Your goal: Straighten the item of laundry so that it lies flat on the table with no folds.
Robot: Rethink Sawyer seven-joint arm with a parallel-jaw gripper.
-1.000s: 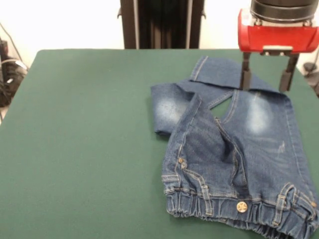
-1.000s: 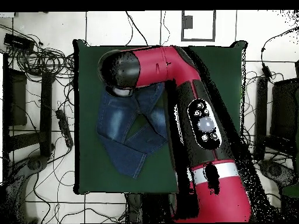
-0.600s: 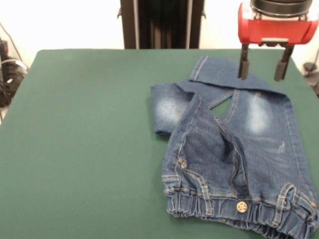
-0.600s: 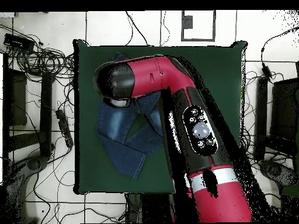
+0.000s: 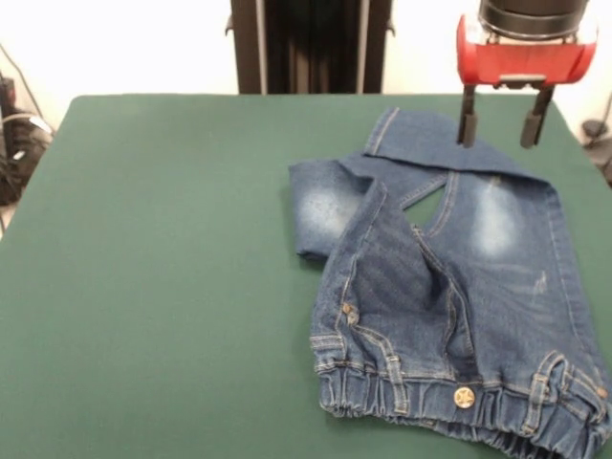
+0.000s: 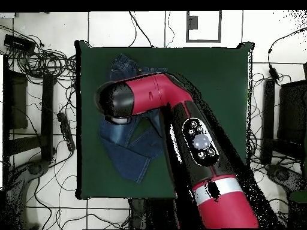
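We've got the jeans (image 5: 449, 296) bunched at the right of the green table (image 5: 163, 287), 1 leg folded across at upper right. Gripper (image 5: 494, 122) hovers above that fold, jaws spread, holding nothing. We'd pinch only the hem edge, then drag it outward.

Faded blue denim jeans (image 5: 449, 287) with tan stitching; dark green table (image 5: 163, 268).

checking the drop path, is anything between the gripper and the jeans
Nothing: in the front view the open gripper hangs well above the folded leg of the jeans, with only air between them.
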